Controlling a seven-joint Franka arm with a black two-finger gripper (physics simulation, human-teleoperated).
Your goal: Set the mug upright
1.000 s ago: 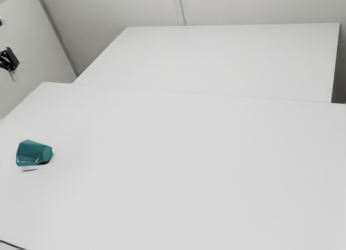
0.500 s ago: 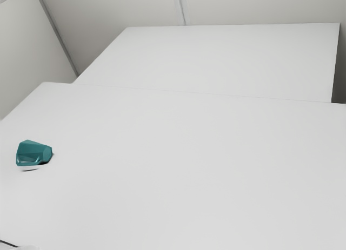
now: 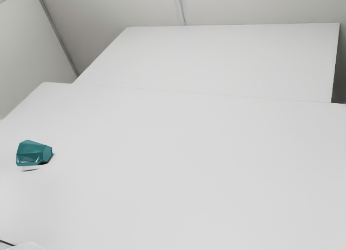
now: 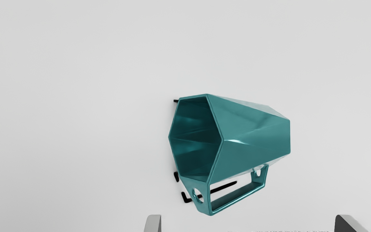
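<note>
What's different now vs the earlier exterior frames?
The black part, likely the tool, has left the exterior view's upper-left edge, where it was 1.0 s ago. A pale shape has come in at that view's bottom-left corner, slightly higher than 0.5 s ago. No hold on the mug now: fingers open. Mug unchanged: same spot, on its side.

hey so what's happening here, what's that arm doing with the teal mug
A robot arm is at work on setting the teal mug upright, but nothing is holding it yet. The mug lies on its side on the white table. The gripper is open, its fingers wide apart, with the mug's handle toward it. Next it will probably close in for a grasp.
</note>
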